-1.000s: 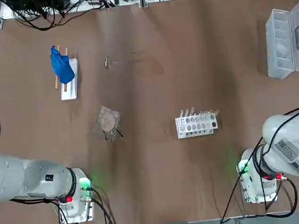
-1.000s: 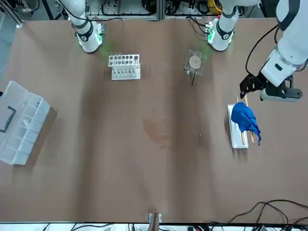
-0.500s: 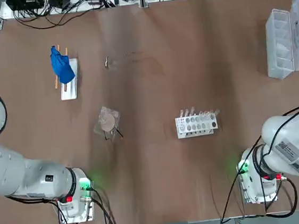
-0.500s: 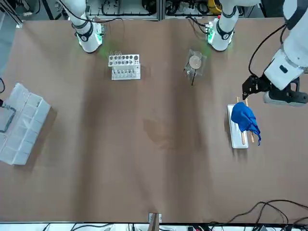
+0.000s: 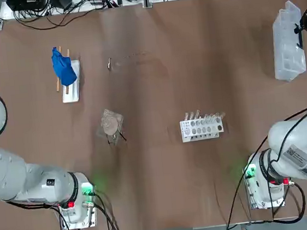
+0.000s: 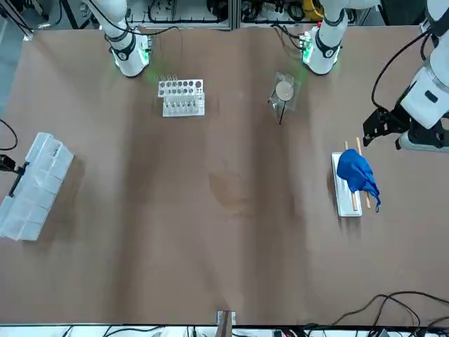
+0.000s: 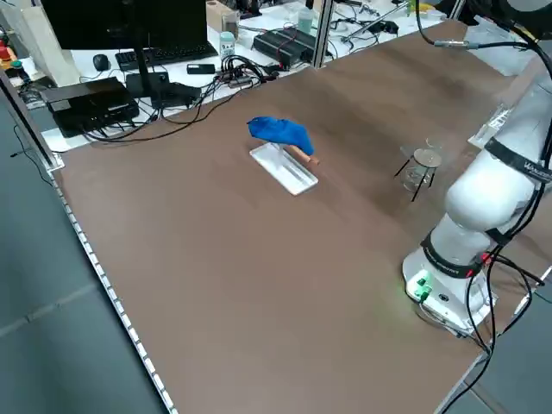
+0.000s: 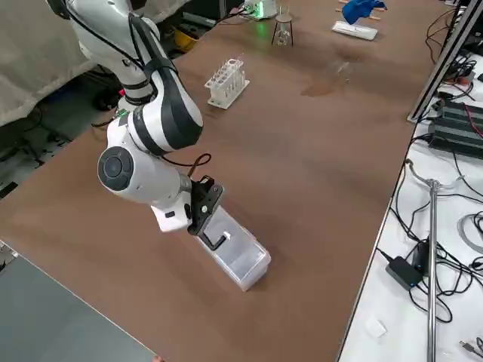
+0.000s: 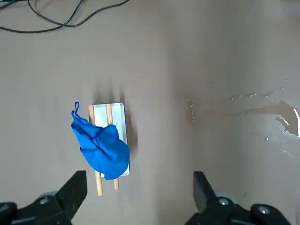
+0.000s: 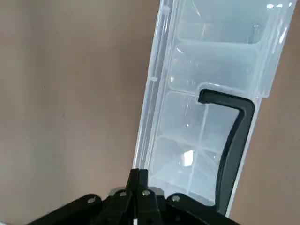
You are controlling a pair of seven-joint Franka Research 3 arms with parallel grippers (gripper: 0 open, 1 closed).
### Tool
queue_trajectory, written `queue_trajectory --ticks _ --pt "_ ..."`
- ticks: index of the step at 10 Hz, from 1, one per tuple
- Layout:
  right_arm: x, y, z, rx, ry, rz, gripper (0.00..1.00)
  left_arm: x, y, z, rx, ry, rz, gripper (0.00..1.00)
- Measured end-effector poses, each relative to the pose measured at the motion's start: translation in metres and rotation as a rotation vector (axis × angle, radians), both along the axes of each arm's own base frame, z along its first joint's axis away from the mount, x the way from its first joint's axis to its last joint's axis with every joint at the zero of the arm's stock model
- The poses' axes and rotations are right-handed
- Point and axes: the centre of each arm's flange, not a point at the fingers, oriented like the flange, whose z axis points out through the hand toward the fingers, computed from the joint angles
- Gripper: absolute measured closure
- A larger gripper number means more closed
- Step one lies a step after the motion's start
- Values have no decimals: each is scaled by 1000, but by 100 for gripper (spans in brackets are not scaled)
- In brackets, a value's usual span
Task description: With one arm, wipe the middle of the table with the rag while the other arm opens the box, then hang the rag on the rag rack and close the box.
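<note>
Over at the far right corner of the brown bench [image 5: 205, 186], the long translucent box [image 5: 288, 46] has its lid [image 10: 220, 56] over the tray, the black handle [image 10: 234, 140] showing along one side. Through the plastic I can see divided compartments; whether the lid is latched I can't say. The right claw [image 10: 139, 172] is down by the box, pressed together with nothing pinched in it; whether it touches the plastic, I can't tell.

Nearer the middle, a white rack [image 5: 201, 128] holds several clear tubes. To its left a tan disc [image 5: 110, 125] sits in clear wrap above thin dark legs.

The right arm [image 5: 303, 151] carries printed labels [image 5: 296, 154], too small for me to read.

Wet marks [image 9: 281, 115] shine on the brown surface toward the middle. At the far left, the blue rag [image 5: 64, 67] is draped over the two wooden rods of the rag rack [image 5: 73, 91]. The left claw [image 9: 140, 173] hovers above that side of the bench, spread wide with nothing between its fingers.

Beyond the far edge there's a white bench [image 7: 250, 34] with a dark monitor [image 7: 121, 21], a keyboard [image 7: 164, 56] and tangled black cables [image 7: 207, 95].
</note>
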Motion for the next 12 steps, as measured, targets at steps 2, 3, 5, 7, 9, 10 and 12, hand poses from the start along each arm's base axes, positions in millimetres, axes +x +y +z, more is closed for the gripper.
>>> queue_trajectory --ticks 2,3,5,7,9,10,12 --pt "3 1 0 -11 -9 -1 99 1 0 -1 0 2 0 0" --pt "5 1 -4 -16 -10 -2 99 1 0 -2 0 3 0 0" --pt "8 4 -16 -12 -1 1 99 1 0 -2 0 3 0 0" --pt "19 11 -7 -23 -16 20 97 1 1 -2 0 3 0 0" --pt "42 27 26 -31 -45 74 93 1 1 -2 0 3 0 0" --pt "52 36 45 -38 -53 108 85 1 1 -2 0 3 1 0" --pt "73 59 87 -120 -62 187 55 1 2 -2 1 3 2 0"
